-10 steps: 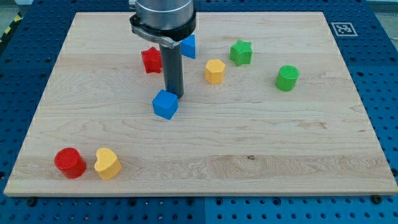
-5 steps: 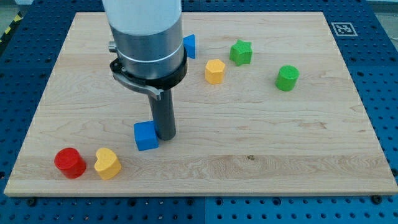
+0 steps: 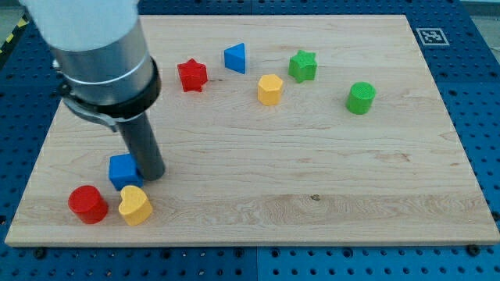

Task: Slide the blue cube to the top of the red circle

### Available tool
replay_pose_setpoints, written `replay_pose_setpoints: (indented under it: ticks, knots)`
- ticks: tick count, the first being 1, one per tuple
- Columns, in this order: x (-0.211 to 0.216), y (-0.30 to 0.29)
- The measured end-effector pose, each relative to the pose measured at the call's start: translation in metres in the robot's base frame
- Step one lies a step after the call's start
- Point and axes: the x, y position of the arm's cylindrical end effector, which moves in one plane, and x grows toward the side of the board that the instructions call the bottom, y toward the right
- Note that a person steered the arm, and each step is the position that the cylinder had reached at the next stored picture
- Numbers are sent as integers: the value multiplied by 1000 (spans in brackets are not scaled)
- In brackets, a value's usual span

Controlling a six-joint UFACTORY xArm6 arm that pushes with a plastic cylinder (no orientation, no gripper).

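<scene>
My tip pushes the blue cube near the red circle.

My tip (image 3: 151,175) is touching the right side of the small blue cube block (image 3: 123,170) on the light wooden desk (image 3: 312,187). The cube sits up and to the right of the round red circle block (image 3: 87,204) and just above the yellow heart block (image 3: 134,205). There is no claw, only the dark rod. A red star block (image 3: 191,75) and a blue triangle block (image 3: 235,58) sit far up top.

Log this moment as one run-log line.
my tip: touching blue cube on view's right | cube: up-right of red circle, by yellow heart | task: unfinished
</scene>
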Motion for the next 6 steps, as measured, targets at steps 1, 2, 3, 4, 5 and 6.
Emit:
replay_pose_setpoints:
  ticks: [1,2,3,4,5,6]
  knots:
    - [0,-21]
    - [0,-23]
    - [-11,9]
    - [-27,66]
    - [-60,109]
    - [-105,120]
